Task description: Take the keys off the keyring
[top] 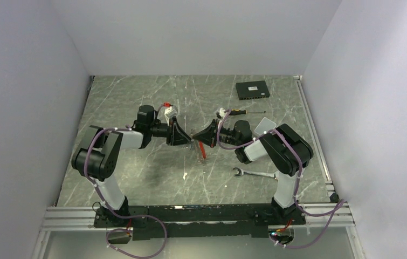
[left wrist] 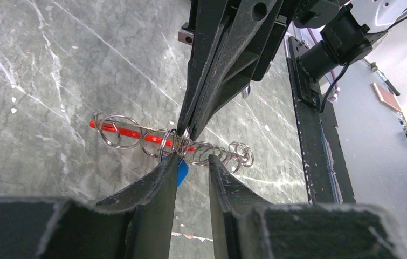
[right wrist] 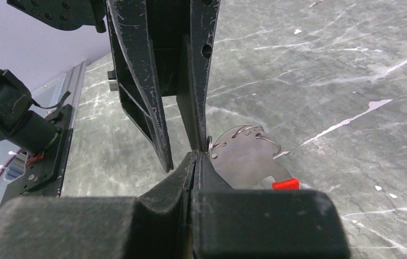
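Nearest the camera, both arm bases sit on the rail (top: 190, 215) at the table's (top: 136, 178) front edge. Each arm rises, bends at the elbow and reaches inward, so the two claws meet nose to nose above the middle of the table.

One wrench (top: 252, 174) lies flat just beside the right arm's base, to its left. It is the only tool in the near half.

The right gripper (top: 197, 137) is pinched tight on a wire loop of the keyring (top: 202, 150), which hangs in the air under the two tips, well above the table. The left gripper (left wrist: 193, 157) stands narrowly apart, with table showing through the gap. The blue-headed key (left wrist: 183, 171) lies against one finger (left wrist: 163, 183) without being pinched across. The left wrist view shows the keyring as a row of wire loops, too tangled to count, with one red tag (left wrist: 120, 131) behind them.

The right wrist view shows one flat silvery key (right wrist: 244, 159) hanging off the loops just beside the closed tips, so two keys are seen in all.

Bare table stretches left of and behind the left arm as far as the white walls. At the far right lie one screwdriver (top: 241, 111) and, beyond it, one black box (top: 253, 90), both well apart from the claws.
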